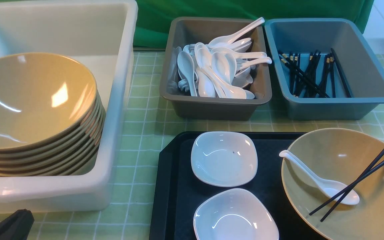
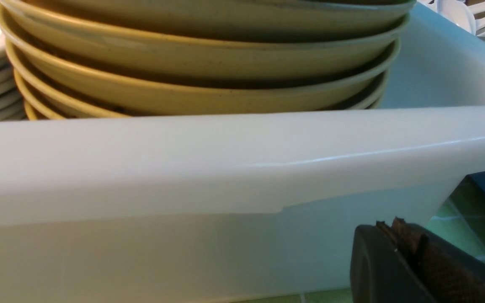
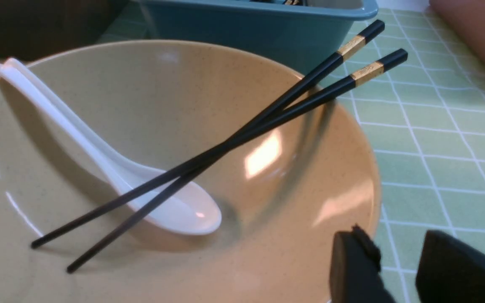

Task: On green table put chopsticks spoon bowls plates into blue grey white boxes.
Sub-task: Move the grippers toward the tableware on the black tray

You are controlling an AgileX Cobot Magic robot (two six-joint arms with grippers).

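Note:
On the green table (image 1: pixel 145 126) a tan bowl (image 1: pixel 338 160) sits on the right of a black tray; a white spoon (image 1: pixel 325 185) and two black chopsticks (image 1: pixel 365 176) lie in it. Two white plates (image 1: pixel 223 158) (image 1: pixel 233 216) sit on the tray's left. In the right wrist view my right gripper (image 3: pixel 394 246) is open, its fingers by the bowl's (image 3: pixel 162 105) rim, near the chopsticks (image 3: pixel 267 122) and spoon (image 3: pixel 99 160). My left gripper (image 2: pixel 394 225) is shut and empty, low beside the white box (image 2: pixel 225 160); it shows in the front view (image 1: pixel 12 226).
The white box (image 1: pixel 122 100) holds a stack of tan bowls (image 1: pixel 28 100). The grey box (image 1: pixel 212 106) holds several spoons, the blue box (image 1: pixel 328 106) several chopsticks. The black tray (image 1: pixel 178 186) lies in front of them. A pinkish object (image 3: pixel 478 33) stands at the far right.

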